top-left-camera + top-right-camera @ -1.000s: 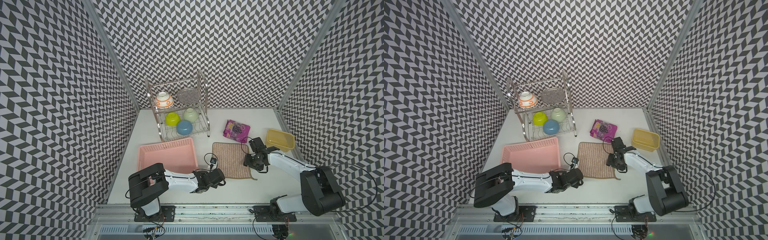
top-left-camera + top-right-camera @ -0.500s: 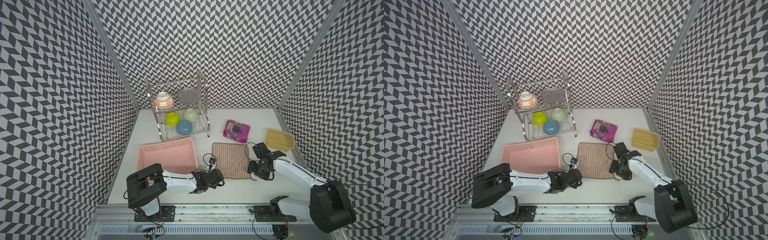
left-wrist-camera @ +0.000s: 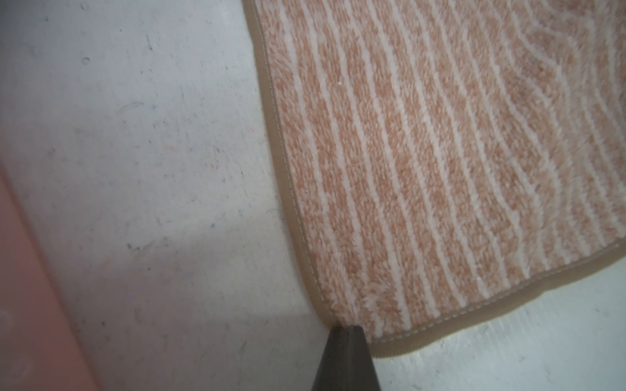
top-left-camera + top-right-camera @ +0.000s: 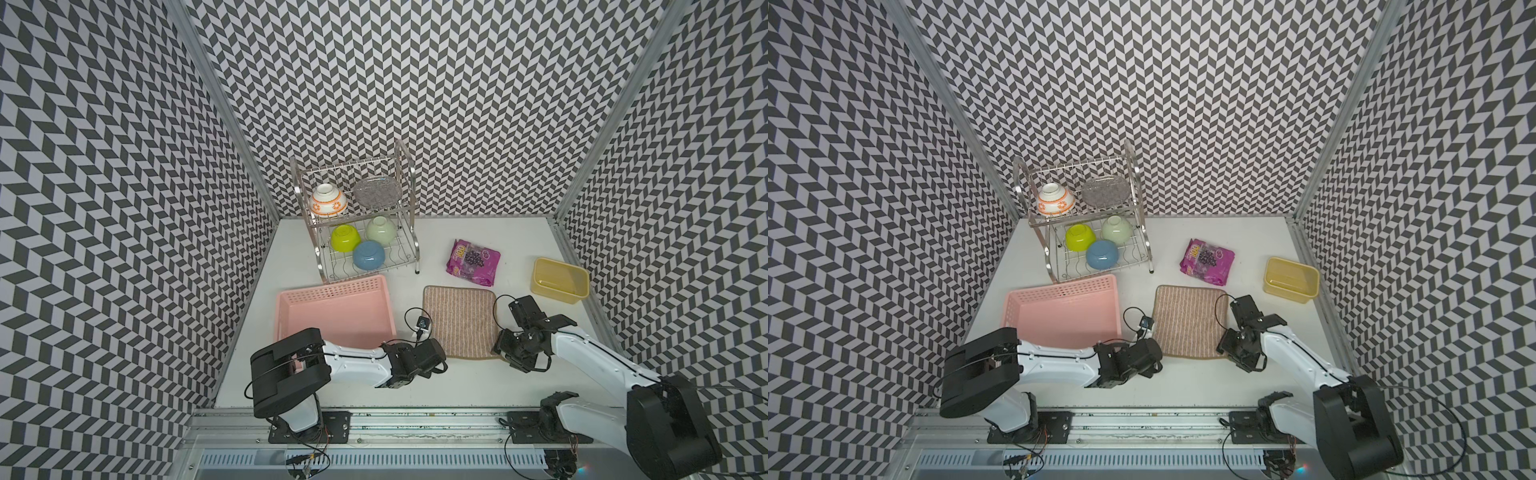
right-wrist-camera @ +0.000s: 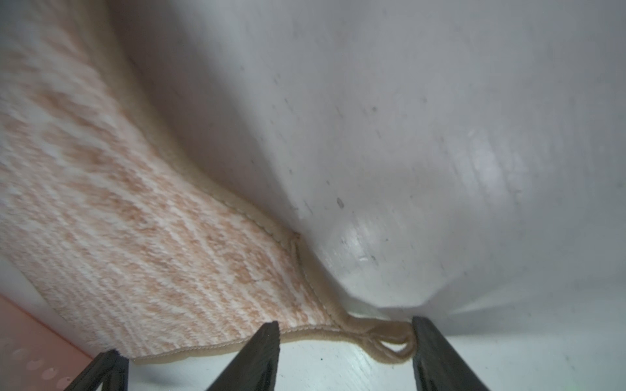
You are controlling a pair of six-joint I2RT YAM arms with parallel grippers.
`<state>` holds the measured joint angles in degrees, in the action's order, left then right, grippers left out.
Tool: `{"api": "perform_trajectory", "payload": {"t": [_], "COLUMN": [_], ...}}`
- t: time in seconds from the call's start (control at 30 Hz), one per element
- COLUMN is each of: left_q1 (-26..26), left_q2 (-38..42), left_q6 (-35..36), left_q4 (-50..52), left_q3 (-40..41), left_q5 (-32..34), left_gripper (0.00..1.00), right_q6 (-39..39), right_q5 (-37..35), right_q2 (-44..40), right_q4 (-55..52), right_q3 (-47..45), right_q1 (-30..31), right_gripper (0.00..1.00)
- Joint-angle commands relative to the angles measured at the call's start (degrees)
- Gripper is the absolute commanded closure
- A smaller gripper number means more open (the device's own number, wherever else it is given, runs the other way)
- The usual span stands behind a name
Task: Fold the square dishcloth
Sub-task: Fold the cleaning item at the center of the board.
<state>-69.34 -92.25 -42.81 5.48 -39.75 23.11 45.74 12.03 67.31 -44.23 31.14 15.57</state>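
1. Chevron-patterned walls are closing in a white tabletop on three sides.
2. The square dishcloth is lying flat toward the tabletop's front edge, just beside the pink basket.
3. The left end effector is touching the cloth's near left corner with closed tips. I cannot tell whether it is pinching the hem.
4. The right end effector is standing with jaws apart around the corner loop, probably lining up a grip so that both near corners lift together.
5. Fine scuffs and glare are showing on the tabletop, and a purple packet is sitting just beyond the cloth's far edge.
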Motion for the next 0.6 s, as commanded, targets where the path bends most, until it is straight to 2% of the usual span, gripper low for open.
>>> {"api": "perform_trajectory", "payload": {"t": [0.0,0.1,0.23,0.33,0.5,0.57], "left_q1": [0.11,0.12,0.13,0.15,0.16,0.09], "left_q2": [1.11,0.97,0.93,1.05,1.1,1.31], "left_q6": [-0.26,-0.26,-0.26,-0.17,0.22,0.5], "left_q4": [0.33,0.82,1.14,1.24,1.7,2.34], "left_q3": [0.55,0.48,0.46,0.28,-0.38,-0.84], "left_q5": [-0.19,-0.18,0.09,0.16,0.11,0.17], "left_gripper": [1.0,1.0,1.0,1.0,1.0,1.0], "right_q6": [1.07,1.2,0.88,0.36,-0.59,-0.96], "right_q5": [-1.25,-2.95,-3.45,-4.66,-5.27,-6.99], "right_q2": [-0.61,-1.07,-0.97,-0.72,-1.6,-2.77], "right_q4": [1.56,2.11,2.78,2.5,1.56,0.12], "right_q3": [-0.84,-0.8,-0.75,-0.4,1.03,2.57], "right_q1": [-0.52,-1.2,-1.55,-1.68,-1.69,-1.69], "right_gripper": [0.38,0.44,0.67,0.8,0.97,1.0]}}
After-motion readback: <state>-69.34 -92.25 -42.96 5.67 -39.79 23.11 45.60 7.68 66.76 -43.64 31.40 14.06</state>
